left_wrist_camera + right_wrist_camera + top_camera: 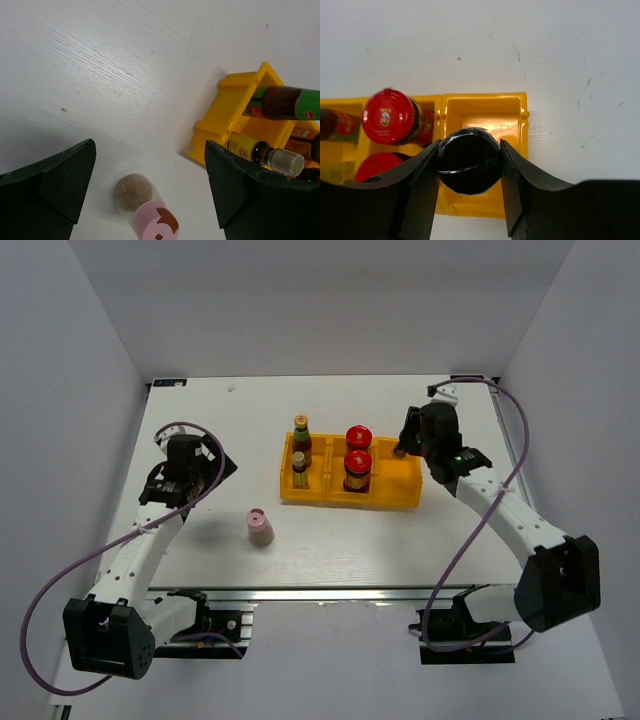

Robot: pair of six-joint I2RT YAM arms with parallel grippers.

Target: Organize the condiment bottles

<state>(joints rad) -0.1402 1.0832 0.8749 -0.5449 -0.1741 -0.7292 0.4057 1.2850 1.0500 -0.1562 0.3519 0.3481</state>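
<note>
The pink-capped bottle [260, 527] sits alone on the desk, left of the yellow tray [392, 500], near the wide-spread left jaws. It looks small, stiff and slick, probably light and tippy: pinch its body below the cap. The right jaws clamp a dark round thing [469, 160] over the tray's empty end compartment

Four bottles are sitting in the tray [395, 500], one out on the bench [220, 405].
The rear slim bottle [301, 430] and front slim bottle [300, 468] are sharing the left compartment, and the rear squat bottle [358, 437] and front squat bottle [357, 470] the middle one. The right claw [403, 447] is hanging over the right compartment, gripping a round object [469, 160]. The fifth bottle [259, 527] is resting left of and before the tray, apart from it.
</note>
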